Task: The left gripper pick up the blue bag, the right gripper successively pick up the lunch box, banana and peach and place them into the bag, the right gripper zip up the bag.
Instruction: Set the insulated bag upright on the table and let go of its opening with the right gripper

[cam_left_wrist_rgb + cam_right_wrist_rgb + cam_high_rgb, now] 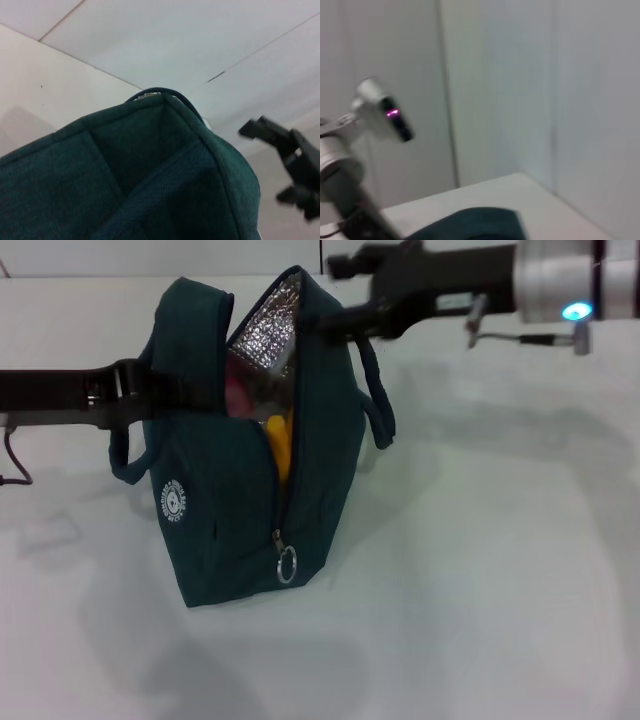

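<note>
The blue bag (215, 500) stands on the white table (480, 570), its top unzipped and its silver lining showing. Inside it I see the yellow banana (281, 445) and a pink patch of the peach (240, 392). The lunch box is hidden. My left gripper (140, 392) comes in from the left and is shut on the bag's upper left side by the handle. My right gripper (336, 294) is open beside the bag's upper right edge, with its lower finger against the fabric. It also shows open in the left wrist view (267, 164), beside the bag (150, 190).
The zipper pull ring (287, 563) hangs low on the bag's front seam. A carry handle (380, 405) loops out on the bag's right side. The right wrist view shows the left arm's silver wrist (375, 110) and the bag's top (475, 225).
</note>
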`<state>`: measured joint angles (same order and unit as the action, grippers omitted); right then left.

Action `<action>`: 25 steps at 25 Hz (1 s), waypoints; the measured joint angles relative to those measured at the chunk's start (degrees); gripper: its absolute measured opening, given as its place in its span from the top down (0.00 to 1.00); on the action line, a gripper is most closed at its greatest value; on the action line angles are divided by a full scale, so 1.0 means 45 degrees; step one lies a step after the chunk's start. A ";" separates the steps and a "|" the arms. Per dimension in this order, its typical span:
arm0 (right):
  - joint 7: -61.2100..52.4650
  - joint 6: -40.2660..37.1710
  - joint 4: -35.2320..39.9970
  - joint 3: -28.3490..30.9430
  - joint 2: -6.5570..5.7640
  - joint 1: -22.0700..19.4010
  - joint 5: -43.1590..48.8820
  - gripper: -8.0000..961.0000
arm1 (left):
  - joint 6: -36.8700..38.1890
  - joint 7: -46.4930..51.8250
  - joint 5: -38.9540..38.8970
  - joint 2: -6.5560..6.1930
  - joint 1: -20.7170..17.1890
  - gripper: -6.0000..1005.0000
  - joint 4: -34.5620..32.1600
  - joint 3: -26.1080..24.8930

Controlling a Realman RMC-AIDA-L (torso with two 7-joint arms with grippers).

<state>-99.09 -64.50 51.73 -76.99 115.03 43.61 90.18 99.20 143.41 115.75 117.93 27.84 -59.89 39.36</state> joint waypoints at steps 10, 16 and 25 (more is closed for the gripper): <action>0.0389 0.0143 -0.0401 0.2206 -0.0188 -0.1410 0.1845 0.08 | -0.0020 -0.0250 -0.0001 0.0022 0.0001 0.96 0.0378 0.0004; 0.1184 0.0091 -0.0972 0.2172 0.0050 -0.1589 0.1762 0.08 | -0.0504 -0.0440 0.0250 -0.0073 -0.0023 0.96 0.0445 -0.0010; 0.2820 -0.1925 -0.1108 0.1074 0.0178 -0.1834 -0.0017 0.08 | -0.1112 -0.0550 0.0526 -0.0354 -0.0225 0.96 0.0788 -0.0016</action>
<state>-86.40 -73.16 46.74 -72.15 115.83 35.36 90.11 94.20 140.94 118.11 116.34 26.83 -56.34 39.29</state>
